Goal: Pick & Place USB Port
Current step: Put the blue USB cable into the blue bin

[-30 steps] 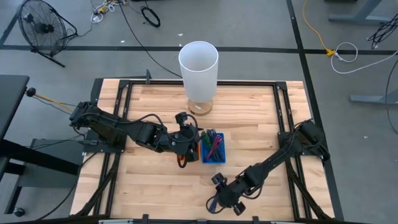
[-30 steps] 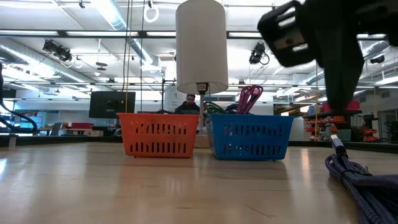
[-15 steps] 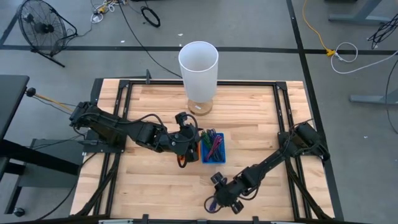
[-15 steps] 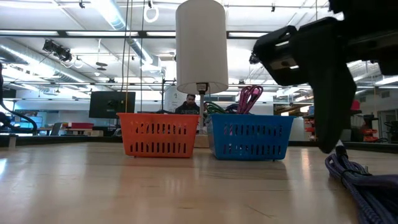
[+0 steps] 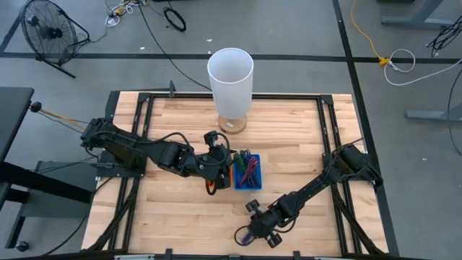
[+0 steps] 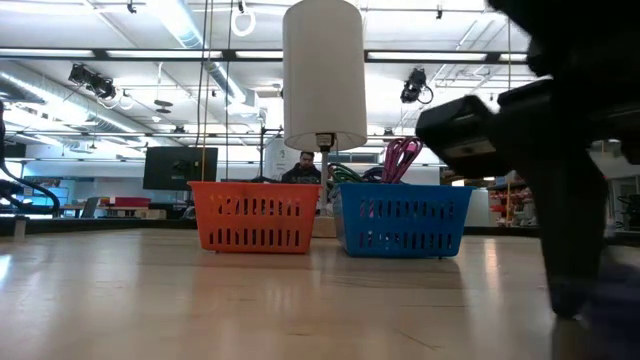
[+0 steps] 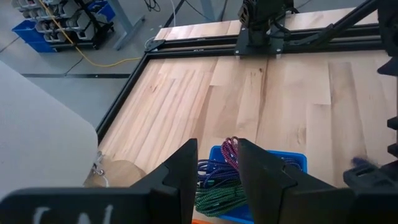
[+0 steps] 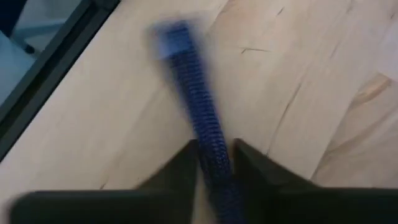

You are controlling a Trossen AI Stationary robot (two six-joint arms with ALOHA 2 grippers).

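A blue braided USB cable (image 8: pixel 199 106) lies flat on the wood near the table's near edge, its plug (image 8: pixel 171 34) pointing away from my right gripper; a bit of it shows in the high view (image 5: pixel 240 237). My right gripper (image 8: pixel 216 152) is down at the table (image 6: pixel 572 300), narrowly open, with one finger on each side of the cable. My left gripper (image 7: pixel 219 149) hovers over the orange basket (image 6: pixel 255 215) at mid-table (image 5: pixel 214 173), its fingers a little apart and holding nothing. My right gripper comes at the cable from above, a short way behind the plug (image 8: pixel 208 134), with the fingers (image 8: pixel 180 168) across it. The cable fills the gap between them and lies on the table. Whether the fingers touch it I cannot tell.
A blue basket (image 5: pixel 247 173) with several coiled cables (image 7: pixel 217 180) stands right of the orange one. A tall white cylinder (image 5: pixel 231 72) stands at the far edge. Bare wood (image 5: pixel 303 137) lies on the right half. The table's near edge is close to the right gripper.
My right gripper has come down from above the cable to the table top and shifted slightly toward the table's left and far edge. In the low view it now hides the cable, which lay in plain sight before. The cable has stayed on the table.
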